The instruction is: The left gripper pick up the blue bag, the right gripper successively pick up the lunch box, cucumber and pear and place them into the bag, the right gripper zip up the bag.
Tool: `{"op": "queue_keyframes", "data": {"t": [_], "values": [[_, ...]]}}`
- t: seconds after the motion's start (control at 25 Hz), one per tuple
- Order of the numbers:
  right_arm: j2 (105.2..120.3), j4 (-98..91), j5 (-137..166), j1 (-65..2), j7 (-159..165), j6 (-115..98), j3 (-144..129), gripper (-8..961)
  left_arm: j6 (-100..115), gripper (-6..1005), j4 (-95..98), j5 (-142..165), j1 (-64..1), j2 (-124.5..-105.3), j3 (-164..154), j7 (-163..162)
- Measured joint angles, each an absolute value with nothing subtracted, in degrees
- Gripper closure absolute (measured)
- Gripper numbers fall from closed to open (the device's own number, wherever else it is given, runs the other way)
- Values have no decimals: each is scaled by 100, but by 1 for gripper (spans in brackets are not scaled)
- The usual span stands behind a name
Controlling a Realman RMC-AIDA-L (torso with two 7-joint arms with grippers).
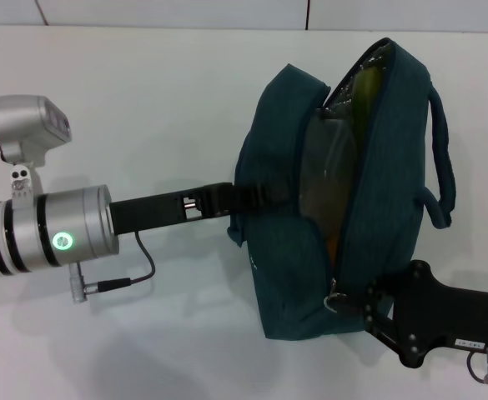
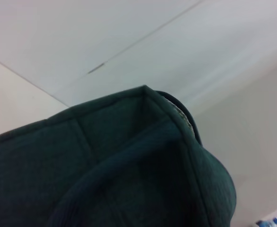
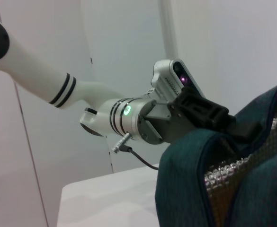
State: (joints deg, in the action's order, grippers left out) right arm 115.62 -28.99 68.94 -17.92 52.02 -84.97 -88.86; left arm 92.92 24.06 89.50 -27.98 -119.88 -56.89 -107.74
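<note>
The blue bag (image 1: 285,275) (image 2: 129,165) (image 3: 190,179) stands on the table with its zipper open along the whole top, showing silver foil lining (image 3: 233,170). My left gripper (image 1: 242,198) (image 3: 233,125) reaches in from the left and is shut on the left edge of the bag's opening. Through the open mouth I see the clear lunch box (image 1: 323,167) and an orange bit of the pear (image 1: 331,246). A yellow-green patch (image 1: 364,83) at the far end could be the cucumber; I cannot tell. My right gripper (image 1: 356,302) sits at the near end of the zipper, right by the metal ring pull (image 1: 335,300).
A white table (image 1: 143,100) lies under the bag, with a wall behind it. A black cable (image 1: 135,267) loops below the left wrist. The bag's second handle (image 1: 440,158) sticks out on the right side.
</note>
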Motion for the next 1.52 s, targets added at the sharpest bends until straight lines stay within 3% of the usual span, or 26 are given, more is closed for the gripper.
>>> {"op": "queue_keyframes", "data": {"t": [0.2, 0.44, 0.56, 0.96, 1.2, 1.52], "values": [[11553, -2897, 6890, -1794, 5182, -8581, -8885, 948, 9468, 948, 2408, 8924, -2783, -11979, -5688, -10392], [11549, -2881, 6889, -1802, 5185, -8585, -8852, 948, 9423, 816, 2409, 8906, -2736, -11970, -5534, -9966], [11548, -2880, 6874, -1791, 5163, -8616, -8802, 948, 9399, 583, 2399, 8894, -2694, -11964, -5350, -9732], [11522, -2756, 6724, -1696, 4981, -9235, -8457, 947, 9393, 347, 2394, 8757, -2583, -11952, -4745, -9243], [11522, -2734, 6687, -1657, 4837, -9644, -8168, 947, 9392, 119, 2363, 8368, -2482, -11967, -4736, -8714], [11544, -2812, 6223, -1880, 4601, -9704, -8144, 947, 9388, 104, 2341, 8045, -2384, -11971, -4737, -8338]]}}
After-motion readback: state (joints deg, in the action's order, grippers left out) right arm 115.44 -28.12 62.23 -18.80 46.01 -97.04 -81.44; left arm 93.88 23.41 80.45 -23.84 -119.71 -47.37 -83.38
